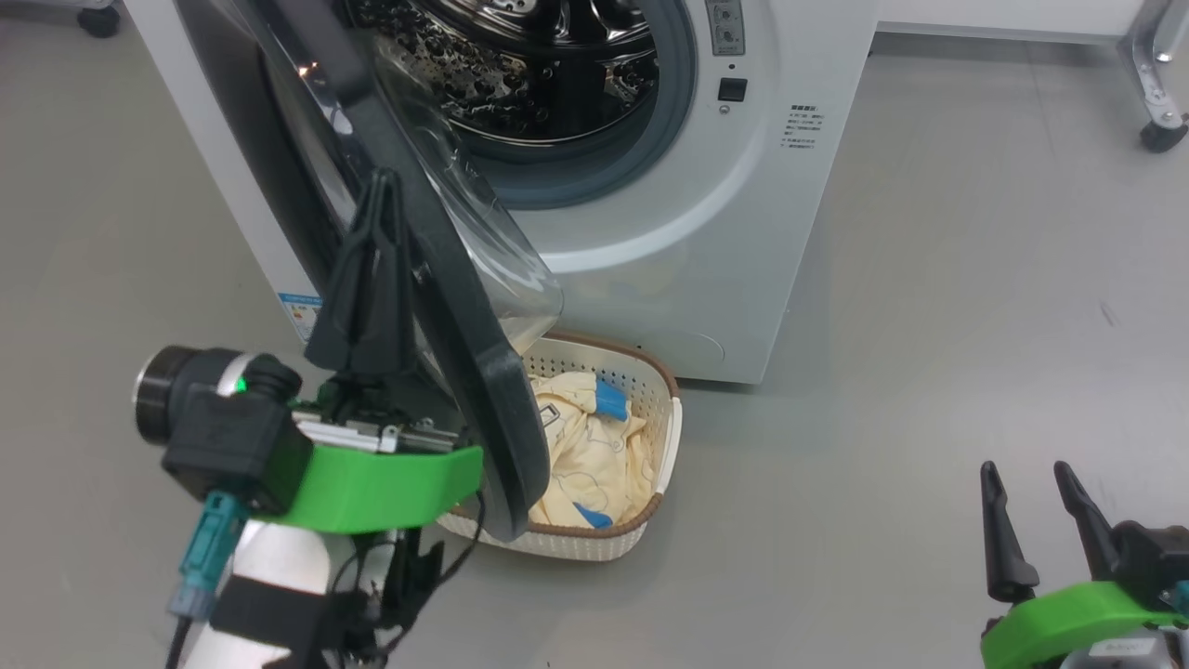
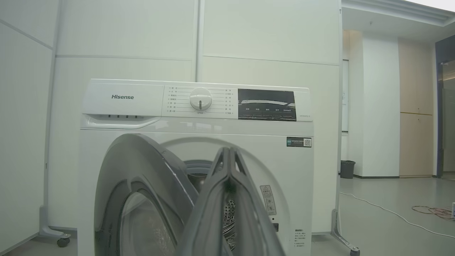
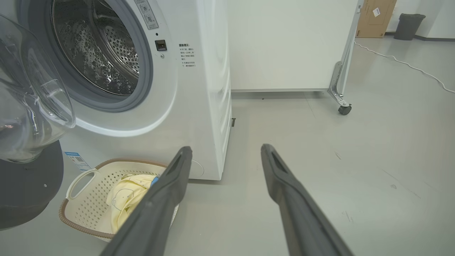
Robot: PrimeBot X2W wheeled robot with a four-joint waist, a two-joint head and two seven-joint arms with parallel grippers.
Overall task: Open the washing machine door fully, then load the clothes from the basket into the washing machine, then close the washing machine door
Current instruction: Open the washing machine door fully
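Half the swing, by my reading, is not yet made: the large round glossy black washing machine door (image 1: 446,307) with its bulging clear glass window stands partway out from the big white front-loading washing machine (image 1: 743,232), so the step in hand looks to be opening it fully.

Your left tool (image 1: 381,186) has its two long dark fingers pressed together with nothing between them. It sits right at the door's free edge. In the left wrist view the fingers (image 2: 213,199) lie on the outer-face side of the door (image 2: 142,170), though whether they touch the rim you cannot tell.

Push with the side of the closed fingers and follow the arc round the hinge rather than driving straight, so you do not slip off the glossy rim. Keep off the glass.

Your right tool (image 1: 1026,474) is spread wide and empty, well apart to the right.

The small cream-white perforated plastic basket (image 1: 650,372) with its brown rim sits on the grey floor (image 1: 929,372) just before the machine, partly under the door's lower edge. The soft pale yellow clothes (image 1: 585,446) with blue trim lie inside it.
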